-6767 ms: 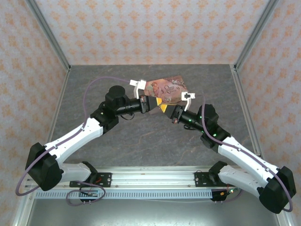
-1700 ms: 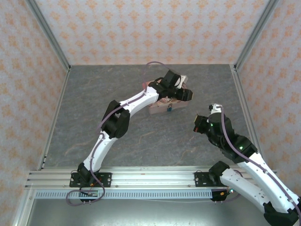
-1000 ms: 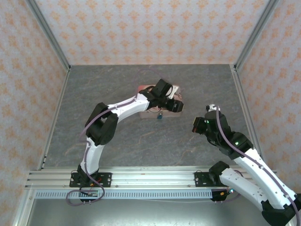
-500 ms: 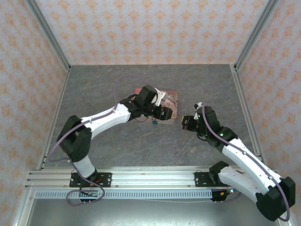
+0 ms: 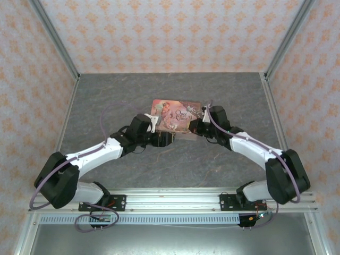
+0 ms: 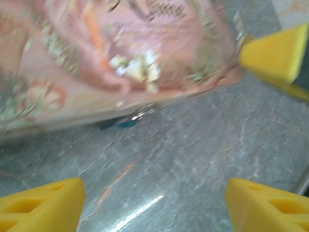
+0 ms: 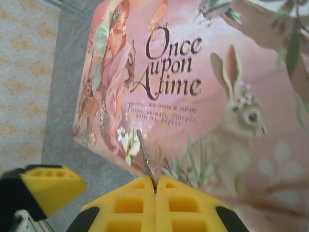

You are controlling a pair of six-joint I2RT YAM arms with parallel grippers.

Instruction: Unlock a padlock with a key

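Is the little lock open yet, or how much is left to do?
Not yet. Done: the right fingers are shut on the thin key. In hand: the open left fingers hover near the small blue padlock, which lies at the edge of the pink tin. Left: the key is apart from the padlock, so it needs pushing in and turning.

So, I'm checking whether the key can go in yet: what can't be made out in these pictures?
Padlock: left wrist view, motion-blurred and lying against the tin's edge; keyhole and shackle state unreadable.
Key: right wrist view, seen edge-on, teeth too thin to read; its bow is hidden between the right tool's shut fingers.
Tin's right side: right wrist view, cut off by the frame edge.
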